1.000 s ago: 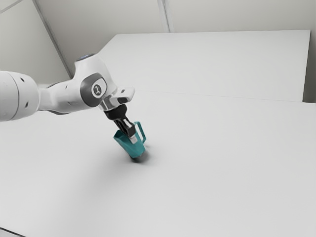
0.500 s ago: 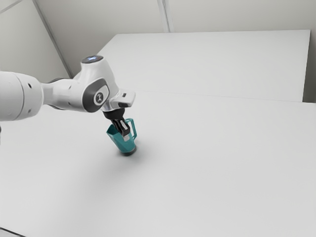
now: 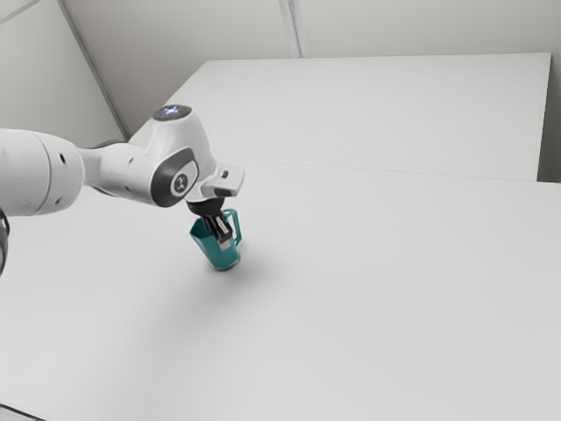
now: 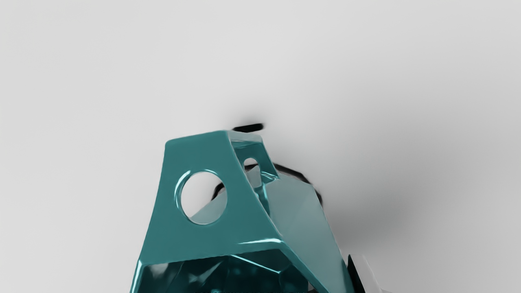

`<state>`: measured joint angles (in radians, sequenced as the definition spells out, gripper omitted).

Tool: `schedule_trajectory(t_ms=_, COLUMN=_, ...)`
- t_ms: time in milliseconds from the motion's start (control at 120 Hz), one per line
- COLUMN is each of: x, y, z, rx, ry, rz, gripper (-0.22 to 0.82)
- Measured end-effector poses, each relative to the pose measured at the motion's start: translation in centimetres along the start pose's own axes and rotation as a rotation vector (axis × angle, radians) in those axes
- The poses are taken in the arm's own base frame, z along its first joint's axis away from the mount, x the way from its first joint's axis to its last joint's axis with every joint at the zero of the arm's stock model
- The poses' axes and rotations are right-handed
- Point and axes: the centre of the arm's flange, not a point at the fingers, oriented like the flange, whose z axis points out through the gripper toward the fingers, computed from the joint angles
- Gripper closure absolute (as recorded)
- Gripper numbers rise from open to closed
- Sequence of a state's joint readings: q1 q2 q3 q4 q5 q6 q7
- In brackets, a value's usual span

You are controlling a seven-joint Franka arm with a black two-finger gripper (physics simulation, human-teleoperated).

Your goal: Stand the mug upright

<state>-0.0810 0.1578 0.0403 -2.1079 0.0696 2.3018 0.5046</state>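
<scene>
room: plain pale wall [image 3: 403, 24] behind, white tabletop [image 3: 394, 298] with soft shadow around the work spot
task object: teal mug [image 3: 216, 254], on the near side of the tabletop seam, below the arm's hand; mouth up, slight lean toward the exterior view's left
handle side: handle [image 3: 238, 230] toward the exterior view's right, round hole in its strap in your wrist view
gripper state: your gripper [image 3: 223, 241] looks closed on the mug's body; 1 finger [image 4: 366, 274] is beside the wall in the wrist view, the other's contact is hidden, so the grip is a judgement
base: down, at or very near the tabletop; you can't tell if it sits fully flat
step: late part of the righting, by the look of it, mug near upright in your grip
next: check the base, take out any lean left, let the base bear the weight, then you can release
risk: if you let go while it leans, it may rock or tip
containers: 1, the mug
contents: you see bare shiny facets inside near the mouth, no contents in that part; deeper inside is hidden from you
</scene>
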Motion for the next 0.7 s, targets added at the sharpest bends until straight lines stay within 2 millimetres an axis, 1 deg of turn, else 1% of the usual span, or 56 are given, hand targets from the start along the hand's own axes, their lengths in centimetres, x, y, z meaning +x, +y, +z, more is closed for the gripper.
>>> schedule_trajectory(t_ms=125, x=0.1, y=0.1, z=0.1, rx=0.008, ry=-0.002, rz=-0.001, gripper=0.78)
schedule_trajectory(t_ms=292, x=0.2, y=0.3, z=-0.5, rx=0.019, ry=-0.006, rz=0.004, gripper=0.41)
schedule_trajectory(t_ms=383, x=0.1, y=0.2, z=-0.7, rx=0.021, ry=-0.008, rz=0.000, gripper=0.27)
schedule_trajectory(t_ms=450, x=0.0, y=0.2, z=-1.0, rx=0.023, ry=-0.004, rz=-0.003, gripper=0.20)
schedule_trajectory(t_ms=525, x=-0.1, y=0.2, z=-1.8, rx=0.027, ry=0.001, rz=-0.007, gripper=0.14)
schedule_trajectory(t_ms=700, x=-0.5, y=0.3, z=-4.4, rx=0.037, ry=0.015, rz=-0.015, gripper=0.06)
